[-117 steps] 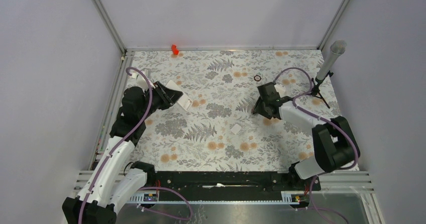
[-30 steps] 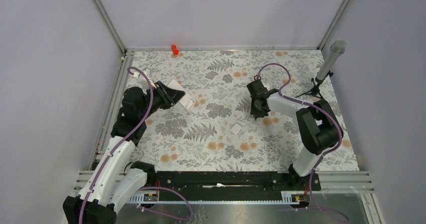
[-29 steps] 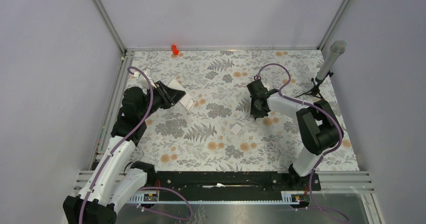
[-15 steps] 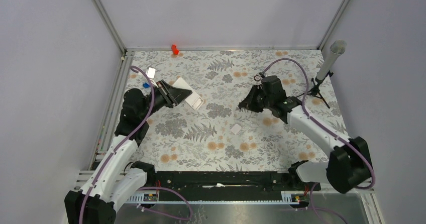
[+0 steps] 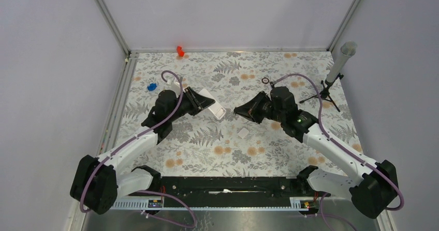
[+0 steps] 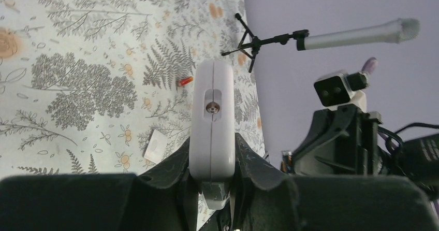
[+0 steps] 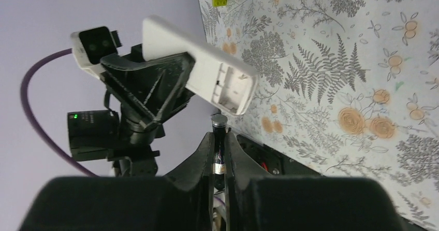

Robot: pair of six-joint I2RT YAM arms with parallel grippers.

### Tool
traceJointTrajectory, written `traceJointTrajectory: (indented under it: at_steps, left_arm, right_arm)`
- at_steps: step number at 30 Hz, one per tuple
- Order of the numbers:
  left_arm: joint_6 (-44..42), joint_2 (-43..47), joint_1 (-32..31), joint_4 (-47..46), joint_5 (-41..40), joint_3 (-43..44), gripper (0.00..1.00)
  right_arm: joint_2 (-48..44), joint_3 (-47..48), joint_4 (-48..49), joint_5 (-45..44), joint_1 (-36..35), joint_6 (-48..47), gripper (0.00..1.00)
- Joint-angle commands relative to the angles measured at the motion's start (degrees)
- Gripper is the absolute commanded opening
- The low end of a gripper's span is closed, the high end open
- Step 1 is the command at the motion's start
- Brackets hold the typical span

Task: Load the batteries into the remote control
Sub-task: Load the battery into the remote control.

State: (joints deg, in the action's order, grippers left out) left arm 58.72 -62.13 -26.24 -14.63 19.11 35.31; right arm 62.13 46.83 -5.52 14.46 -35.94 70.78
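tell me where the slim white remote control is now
Top view, left of centre: the slim white remote control is clamped in the left gripper, its open end pointing toward the right gripper.

Soft, even, bright lighting with faint shadows; wrist views blur nearest the lens.

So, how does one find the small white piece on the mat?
Start at the middle of the floral mat. Just nearer its near edge than the raised remote control lies a small white square piece. It is the only white thing lying loose.
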Motion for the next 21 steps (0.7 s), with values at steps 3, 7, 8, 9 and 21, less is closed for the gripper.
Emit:
traceJointTrajectory:
  at_steps: [3,7,8,9,21]
  left_arm:
    - [2.63,-4.37,-1.23,-9.82,-1.46,0.71,0.0]
    - [1.73,-6.07,-1.4,-13.57,0.04,0.63,0.0]
    - [1.23,-6.21,-1.4,-13.62,0.06,0.67,0.0]
    - [0.67,-6.24,-1.44,-13.2,-0.04,0.73,0.0]
    - [-3.12,-6.74,-1.45,-15.86,2.2,0.13,0.0]
  right_arm:
    - [2.66,1.76,1.34,-0.75,-1.35,9.46,0.01]
    - [5.55,2.65,2.26,-1.85,-2.96,11.76,0.01]
    - [6.38,2.36,3.9,-1.19,-3.13,12.82,0.02]
    - [7.48,2.12,4.82,-0.18,-3.21,13.74,0.02]
    - [12.57,3.0,9.79,-0.57,-4.98,17.02,0.02]
